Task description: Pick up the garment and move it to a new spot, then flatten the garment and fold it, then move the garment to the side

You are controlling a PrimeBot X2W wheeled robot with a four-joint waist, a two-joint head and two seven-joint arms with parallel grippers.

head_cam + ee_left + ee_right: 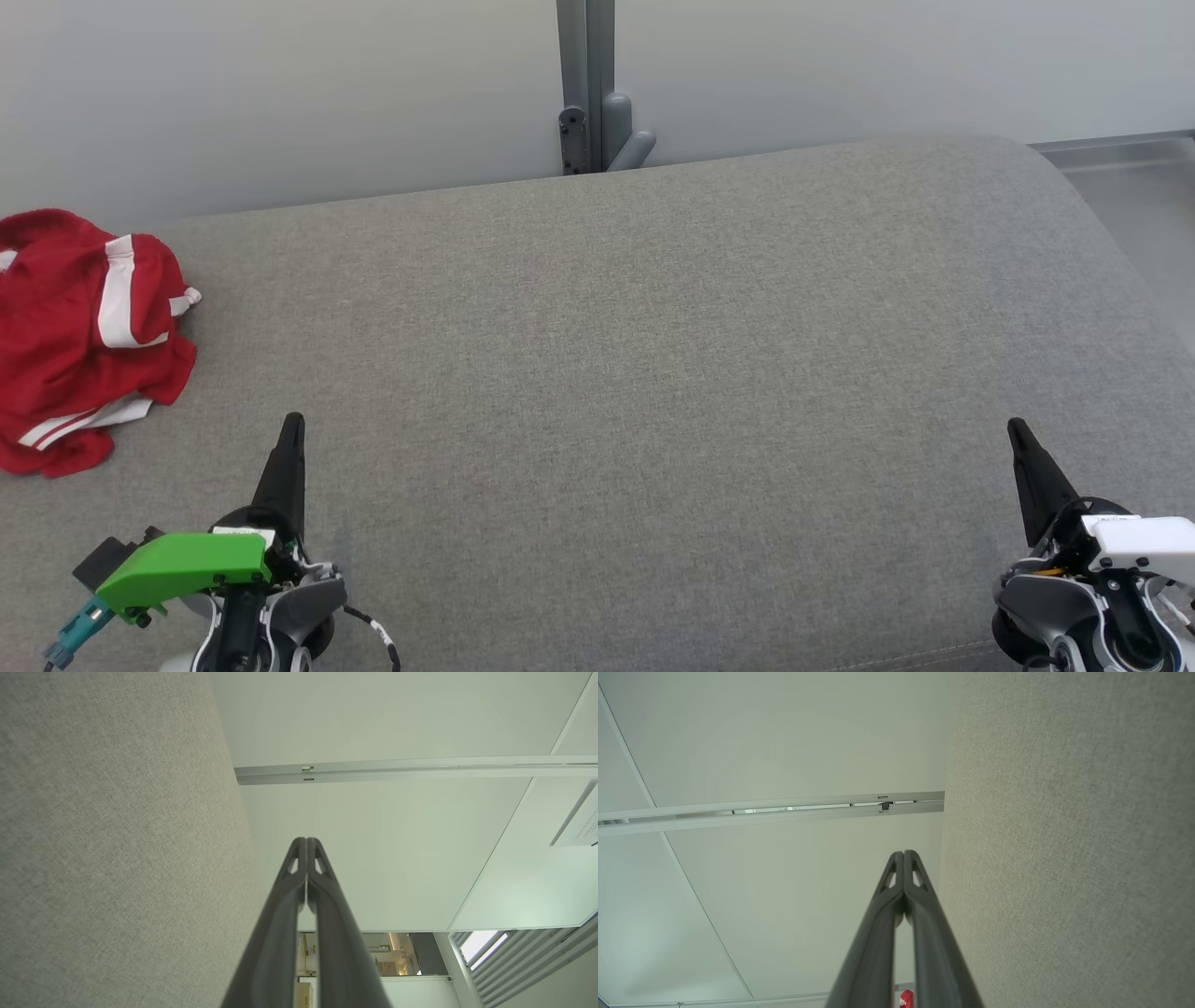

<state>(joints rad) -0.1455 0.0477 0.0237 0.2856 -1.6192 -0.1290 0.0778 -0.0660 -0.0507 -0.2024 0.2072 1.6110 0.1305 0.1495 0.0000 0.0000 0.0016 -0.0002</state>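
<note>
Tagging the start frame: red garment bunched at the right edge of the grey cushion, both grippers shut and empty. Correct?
One slip: the red garment is bunched at the left edge of the grey cushion, beyond the left gripper, per the head view. The rest stands: left gripper and right gripper are shut and empty.

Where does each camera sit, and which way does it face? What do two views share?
Head view: on the head, facing forward and down at the grey fabric surface, red garment far left; left fingers and right fingers below.
Left wrist view: on that wrist, along its shut fingers, surface left, white wall ahead.
Right wrist view: likewise, surface right.
Shared: both wrist views show the wall rail.
</note>
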